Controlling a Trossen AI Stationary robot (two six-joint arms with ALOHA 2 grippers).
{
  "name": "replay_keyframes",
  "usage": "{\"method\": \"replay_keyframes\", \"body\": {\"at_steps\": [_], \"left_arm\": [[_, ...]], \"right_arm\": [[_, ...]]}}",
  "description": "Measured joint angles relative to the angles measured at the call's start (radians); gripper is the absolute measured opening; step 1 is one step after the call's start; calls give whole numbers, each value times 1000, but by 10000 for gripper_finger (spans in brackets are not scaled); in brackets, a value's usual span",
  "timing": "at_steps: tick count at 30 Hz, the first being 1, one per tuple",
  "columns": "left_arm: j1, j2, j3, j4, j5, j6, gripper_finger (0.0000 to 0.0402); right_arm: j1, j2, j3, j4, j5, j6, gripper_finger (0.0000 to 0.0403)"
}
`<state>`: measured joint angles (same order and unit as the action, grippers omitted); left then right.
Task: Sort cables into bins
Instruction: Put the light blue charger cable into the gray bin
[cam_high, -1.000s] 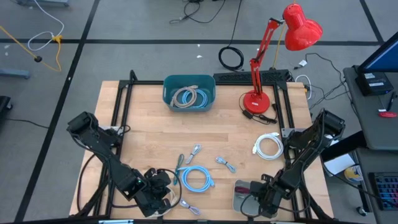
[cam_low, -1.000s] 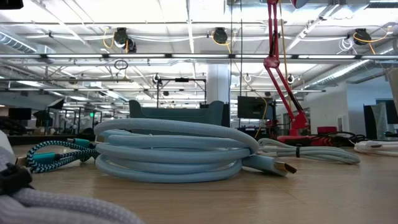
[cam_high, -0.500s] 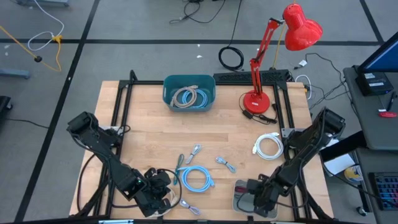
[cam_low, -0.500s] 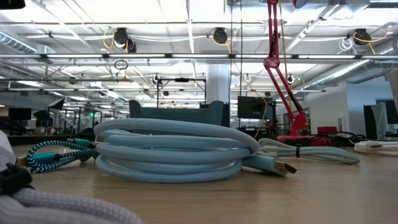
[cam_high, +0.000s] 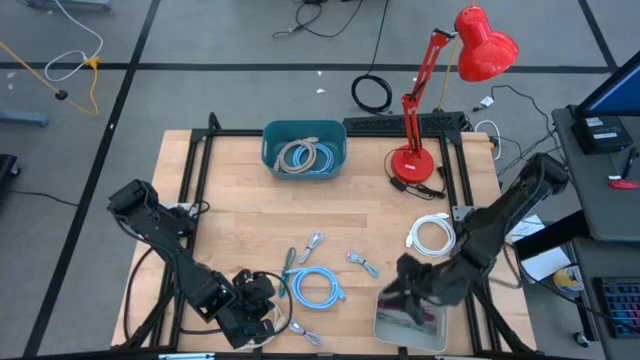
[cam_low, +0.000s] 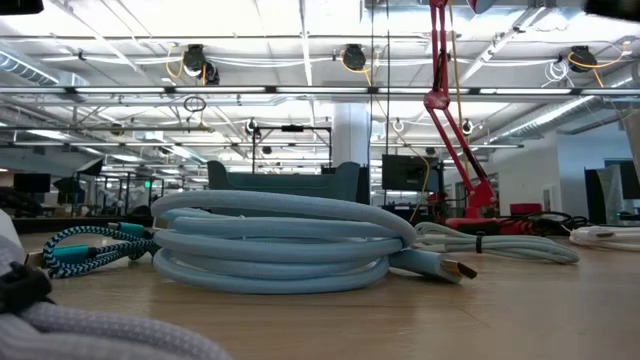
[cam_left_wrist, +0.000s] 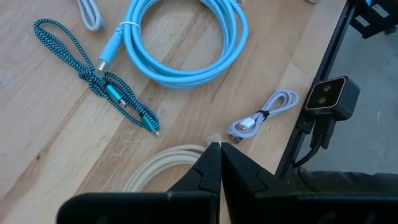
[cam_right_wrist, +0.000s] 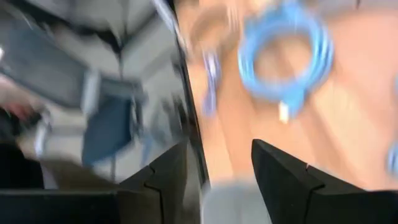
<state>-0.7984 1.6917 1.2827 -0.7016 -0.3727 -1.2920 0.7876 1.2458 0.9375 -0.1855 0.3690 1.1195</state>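
Note:
My left gripper (cam_left_wrist: 216, 149) hangs shut over the table's near left corner, its tips over one end of a beige coil (cam_left_wrist: 163, 167) that lies on the wood. Past it lie a light blue coil (cam_left_wrist: 186, 43), a teal braided piece (cam_left_wrist: 93, 78) and a small grey coil (cam_left_wrist: 261, 115). My right gripper (cam_high: 405, 288) is open with nothing between its fingers, raised above the far end of the pale grey tray (cam_high: 395, 335), where a maroon piece (cam_high: 424, 318) lies. A white coil (cam_high: 432, 236) rests at the right. The dark teal tub (cam_high: 272, 150) holds two coils. My left gripper's shut fingertips line up in view with the beige coil's end (cam_left_wrist: 205, 149), coming from above at a slant. They do not hold the cable, but the fingers themselves hide the spot, so I cannot tell whether they touch it or how high above it they are. The coil lies flat on the table.
A red lamp (cam_high: 412, 160) stands at the far right with its black cord beside the base. Two short grey pieces (cam_high: 314, 243) (cam_high: 363, 263) lie mid-table. The low camera (cam_left_wrist: 326, 99) sits at the near edge. Bare wood lies between the tub and the loose cables.
My right gripper has risen out of the pale grey tray and drawn a little toward the table's far edge, tipping from steeply downward toward level. The maroon piece stays lying in the tray. The cables on the table lie as before.

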Motion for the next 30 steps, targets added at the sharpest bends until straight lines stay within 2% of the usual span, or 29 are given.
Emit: {"method": "replay_keyframes", "body": {"at_steps": [3,6,12,17,23,27,30], "left_arm": [[4,0,0,2,-3,7,10],[9,0,0,2,-6,16,3],[20,0,0,6,-12,20,13],[20,0,0,8,-12,24,3],[20,0,0,16,-12,15,13],[18,0,0,19,-12,15,3],[18,0,0,19,-13,14,9]], "right_arm": [[-30,-54,0,42,122,-71,169],[-86,-86,0,49,184,-126,169],[-239,-85,0,31,171,-186,169],[-384,-64,0,-63,97,-190,169],[-530,-12,0,-187,-27,-201,169],[-588,42,0,-194,-115,-224,169],[-610,92,0,-199,-180,-233,169]]}}
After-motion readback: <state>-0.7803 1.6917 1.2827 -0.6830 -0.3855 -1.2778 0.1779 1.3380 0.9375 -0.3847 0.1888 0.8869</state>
